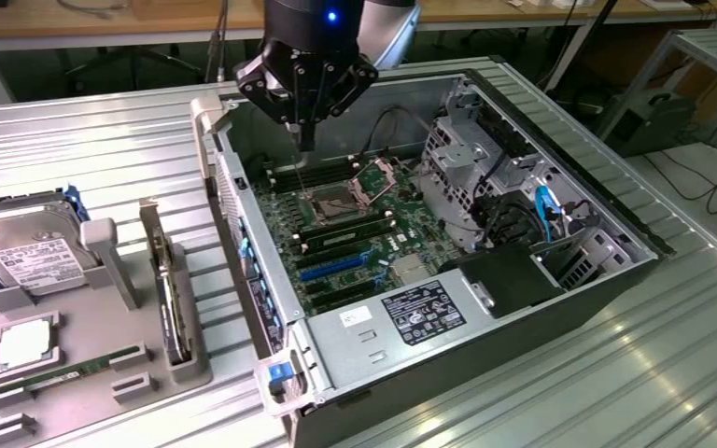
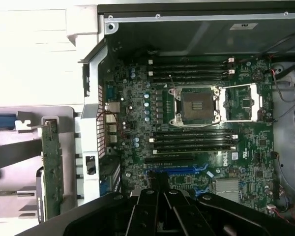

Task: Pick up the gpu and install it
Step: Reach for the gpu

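You had the gripper [image 1: 306, 140] hanging over the case [image 1: 458, 373], fingers together and empty. The gpu [image 1: 167, 280] stood on edge in its holder [image 1: 109, 266] just beside the case, top edge free for grasping.

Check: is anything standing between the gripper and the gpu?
Yes: the case wall rises between them. The gripper, shut, hangs over the motherboard inside the case; the gpu stands edge-on in the gray holder outside it.

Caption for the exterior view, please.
Shut gripper hovers over the open computer case while the gpu stands on edge in the gray holder at the exterior view's left.
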You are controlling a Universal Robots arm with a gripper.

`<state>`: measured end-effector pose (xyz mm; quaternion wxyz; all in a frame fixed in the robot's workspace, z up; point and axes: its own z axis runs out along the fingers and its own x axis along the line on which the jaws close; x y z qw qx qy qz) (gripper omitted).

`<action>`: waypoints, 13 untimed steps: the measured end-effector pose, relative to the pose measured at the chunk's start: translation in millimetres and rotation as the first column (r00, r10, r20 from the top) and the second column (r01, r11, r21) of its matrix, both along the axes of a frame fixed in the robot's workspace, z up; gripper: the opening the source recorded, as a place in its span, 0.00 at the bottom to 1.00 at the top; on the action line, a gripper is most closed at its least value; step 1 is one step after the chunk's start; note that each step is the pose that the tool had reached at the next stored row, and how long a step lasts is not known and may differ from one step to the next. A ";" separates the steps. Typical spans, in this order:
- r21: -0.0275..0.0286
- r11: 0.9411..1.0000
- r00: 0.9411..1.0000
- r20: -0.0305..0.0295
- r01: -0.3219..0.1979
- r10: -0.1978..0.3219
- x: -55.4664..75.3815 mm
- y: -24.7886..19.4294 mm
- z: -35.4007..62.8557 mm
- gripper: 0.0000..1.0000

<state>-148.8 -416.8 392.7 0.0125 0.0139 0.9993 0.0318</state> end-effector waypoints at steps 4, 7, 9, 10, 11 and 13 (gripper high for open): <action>0.005 0.999 0.999 0.000 -0.034 0.034 -2.4 -0.7 -0.3 0.11; 0.007 0.999 0.999 0.000 -0.052 0.052 -5.0 -2.4 -0.5 0.11; 0.011 0.998 0.998 0.000 -0.062 0.062 -7.3 -4.1 -0.7 0.11; 0.013 0.998 0.998 0.001 -0.067 0.067 -8.3 -4.9 -0.8 0.11; 0.015 0.997 0.998 0.001 -0.071 0.071 -9.2 -5.8 -0.8 0.11; 0.019 0.997 0.997 0.001 -0.079 0.079 -11.1 -7.5 -0.9 0.11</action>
